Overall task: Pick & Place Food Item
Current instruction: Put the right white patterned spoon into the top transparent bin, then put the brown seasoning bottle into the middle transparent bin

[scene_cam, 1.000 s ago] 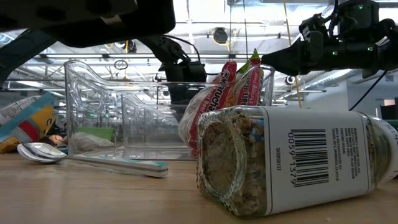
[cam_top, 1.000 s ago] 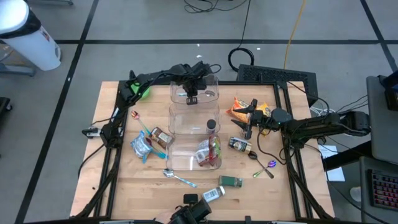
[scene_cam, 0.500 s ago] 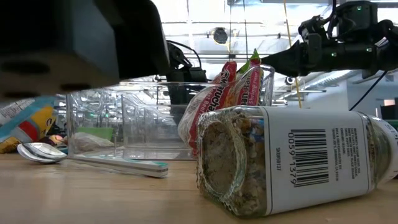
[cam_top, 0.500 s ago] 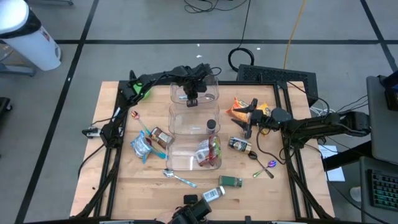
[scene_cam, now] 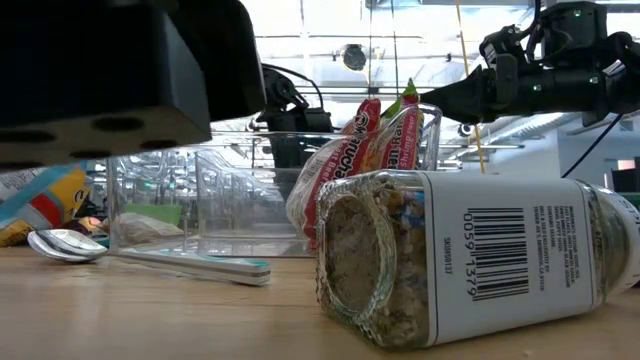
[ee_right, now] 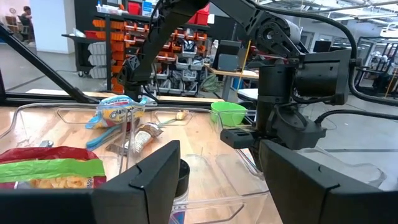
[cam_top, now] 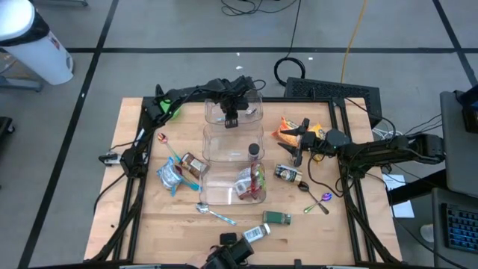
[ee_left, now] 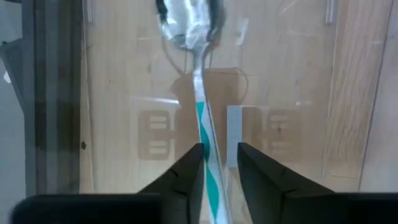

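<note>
On the left of the desk (cam_top: 149, 224) lie a green bowl (cam_top: 171, 110) and a blue snack pouch (cam_top: 170, 176), both outside the work in hand. At the centre, three clear containers stand in a row. The left gripper (cam_top: 230, 118) hangs over the far container (cam_top: 255, 97), reaching down inside its walls. In the left wrist view, a spoon (ee_left: 200, 93) with a teal-and-white striped handle runs up between the fingers (ee_left: 186, 171), and its bowl lies on the container floor. The fingers stand slightly apart, wider than the handle, so the spoon appears to rest on the container and not in a pinch. This posture suits a release: the low height limits any drop. Note that the item placed here is a utensil and not food. The middle container (cam_top: 216, 143) holds a dark-capped bottle (cam_top: 254, 151), and the near container (cam_top: 216, 190) holds red snack packets (cam_top: 250, 181). To the right, the right gripper (cam_top: 295, 155) waits above the desk between an orange chip bag (cam_top: 287, 128) and a jar (cam_top: 288, 173) lying on its side. Its fingers are apart with nothing between them. From this position, either food item is within short reach for a next pick.
</note>
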`<state>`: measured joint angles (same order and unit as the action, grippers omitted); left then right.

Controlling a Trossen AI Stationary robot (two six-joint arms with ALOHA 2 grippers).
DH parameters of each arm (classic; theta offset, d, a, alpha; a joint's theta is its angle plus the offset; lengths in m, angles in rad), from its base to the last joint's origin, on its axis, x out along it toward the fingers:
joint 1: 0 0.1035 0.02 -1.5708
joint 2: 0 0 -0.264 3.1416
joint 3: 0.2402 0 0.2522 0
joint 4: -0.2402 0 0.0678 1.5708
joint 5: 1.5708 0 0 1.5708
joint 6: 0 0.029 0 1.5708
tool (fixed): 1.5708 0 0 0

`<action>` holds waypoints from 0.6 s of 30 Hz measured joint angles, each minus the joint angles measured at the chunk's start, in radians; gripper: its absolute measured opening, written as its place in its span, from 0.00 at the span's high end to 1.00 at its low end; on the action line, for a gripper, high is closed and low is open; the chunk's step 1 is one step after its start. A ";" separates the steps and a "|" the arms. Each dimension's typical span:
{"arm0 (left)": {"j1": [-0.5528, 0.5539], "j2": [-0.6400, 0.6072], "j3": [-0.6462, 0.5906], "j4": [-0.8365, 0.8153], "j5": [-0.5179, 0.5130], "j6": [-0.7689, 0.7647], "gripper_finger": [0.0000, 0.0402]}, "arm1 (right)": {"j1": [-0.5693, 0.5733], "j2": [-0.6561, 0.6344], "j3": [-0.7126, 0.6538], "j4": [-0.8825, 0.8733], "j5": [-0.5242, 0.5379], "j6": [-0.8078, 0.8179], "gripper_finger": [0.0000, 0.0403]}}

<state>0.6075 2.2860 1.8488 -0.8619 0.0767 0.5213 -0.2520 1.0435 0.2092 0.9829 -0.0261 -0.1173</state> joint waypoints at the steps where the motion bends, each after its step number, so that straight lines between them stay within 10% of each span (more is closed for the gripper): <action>1: 0.000 0.000 0.000 0.000 0.000 -0.001 0.73 | 0.000 0.000 0.000 0.000 0.000 0.000 0.47; 18: -0.060 0.008 0.415 -0.354 -0.332 -0.002 0.58 | 0.000 0.000 0.000 0.000 -0.001 0.000 0.47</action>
<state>0.5477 2.2936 2.2635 -1.2158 -0.2555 0.5190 -0.2520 1.0432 0.2092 0.9825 -0.0268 -0.1169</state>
